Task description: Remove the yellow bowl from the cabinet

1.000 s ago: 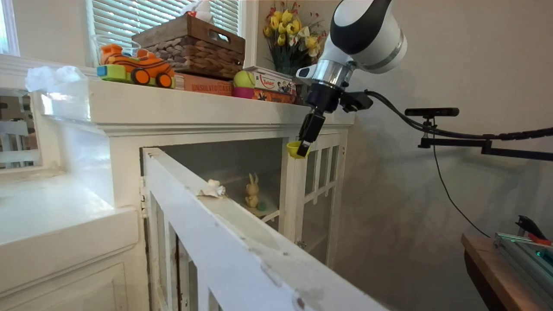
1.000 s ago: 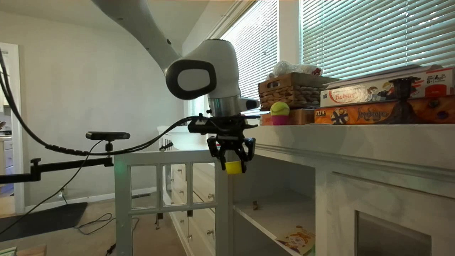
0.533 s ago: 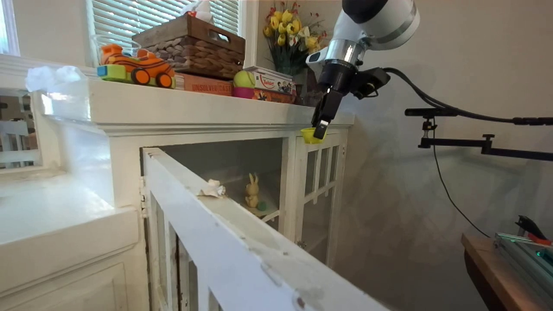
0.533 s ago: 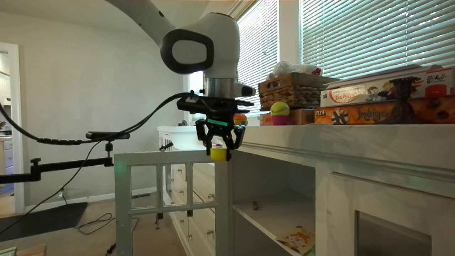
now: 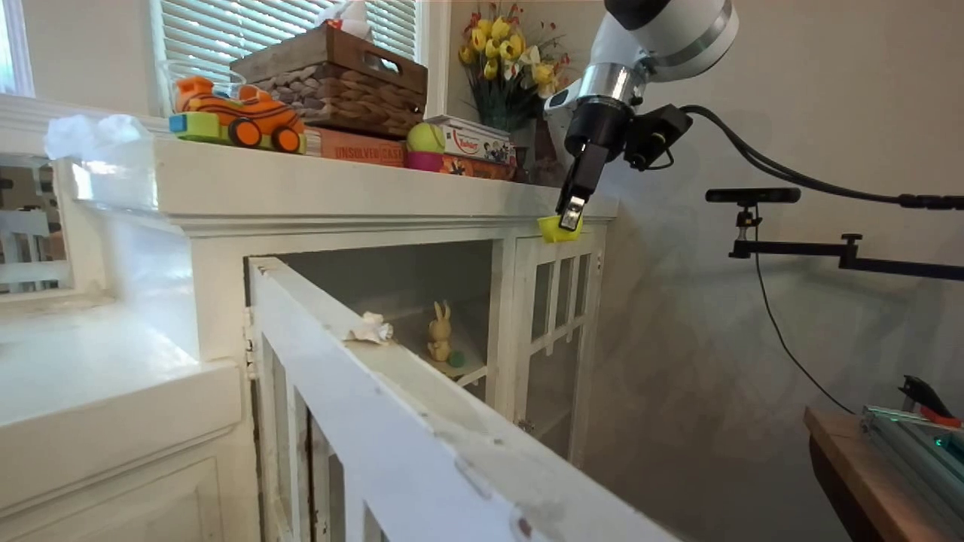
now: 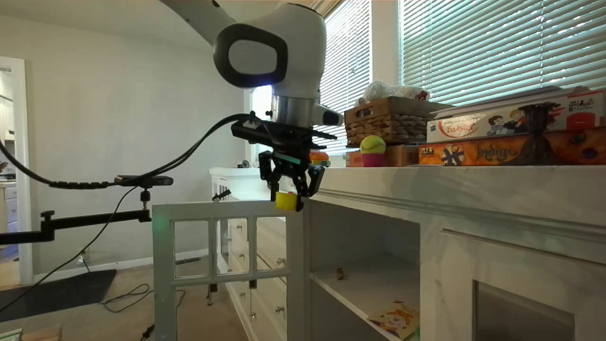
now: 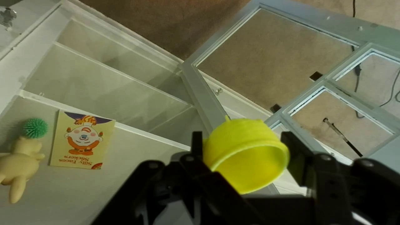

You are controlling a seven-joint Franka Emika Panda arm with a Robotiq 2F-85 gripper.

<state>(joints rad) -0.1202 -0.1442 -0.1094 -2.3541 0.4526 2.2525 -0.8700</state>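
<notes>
Yellow bowl [image 7: 245,153] — clasped in claw [image 6: 287,201], perhaps tilted.

A smooth, pale arm [image 6: 305,47] over there, with a dark oval ring [image 6: 220,56], shiny silver collar [image 6: 289,112], jointed black claw [image 6: 286,201] showing a teal streak [image 6: 288,158], partly ribbed black cable [image 6: 78,185].

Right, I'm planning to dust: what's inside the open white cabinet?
In the cabinet, a shelf holds a toy rabbit, a green spiky ball, a sticker book and a tiny brown thing. What lies deeper beneath that shelf is covered by it.
</notes>
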